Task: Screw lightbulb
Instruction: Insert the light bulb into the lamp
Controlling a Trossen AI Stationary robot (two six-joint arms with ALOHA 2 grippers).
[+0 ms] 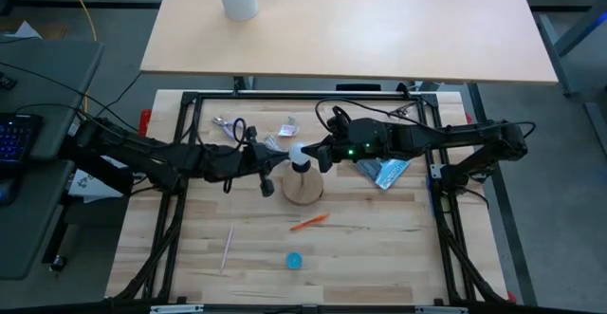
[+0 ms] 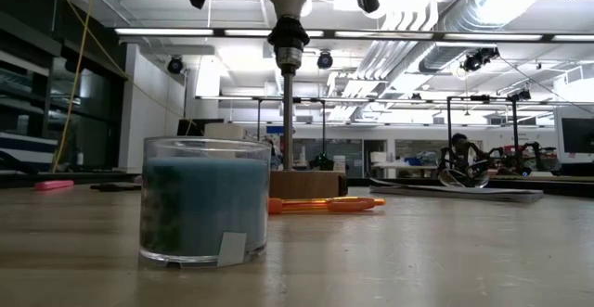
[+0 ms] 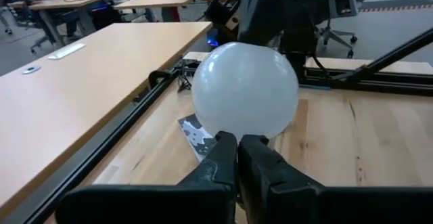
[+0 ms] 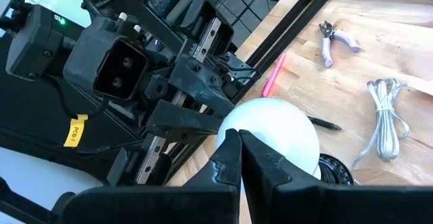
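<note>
- The lightbulb [image 1: 298, 152] stands on top of a thin upright post rising from a round wooden base [image 1: 303, 189] near the middle of the wooden table [image 1: 370, 248], as seen from above.
- The left gripper [image 1: 266, 172] reaches in from the left and sits just beside the bulb; its wrist camera shows the two dark fingers [image 3: 220, 158] pressed together, their tips right at the underside of the white globe [image 3: 245, 88], with nothing clamped between them.
- The right gripper [image 1: 321, 153] comes in from the right, close against the bulb's other side; its fingers [image 4: 230, 158] are also together, tips at the globe [image 4: 274, 132], holding nothing.
- From table height, the bulb's neck sits in a dark socket [image 2: 287, 38] atop the slim post [image 2: 288, 112].
- A blue candle in a glass jar [image 2: 204, 200] fills the foreground of that view; a small white label [image 2: 231, 249] at its foot is too small to read.
- An orange pen [image 1: 309, 222] lies in front of the base, a pink stick [image 1: 227, 247] farther left, and the blue candle [image 1: 295, 259] nearer the front edge.
- A yellow tag [image 4: 79, 129] on the left arm carries dark lettering that cannot be read.
- Pliers [image 4: 336, 39] and a coiled cable [image 4: 384, 119] lie behind the bulb on the table.
</note>
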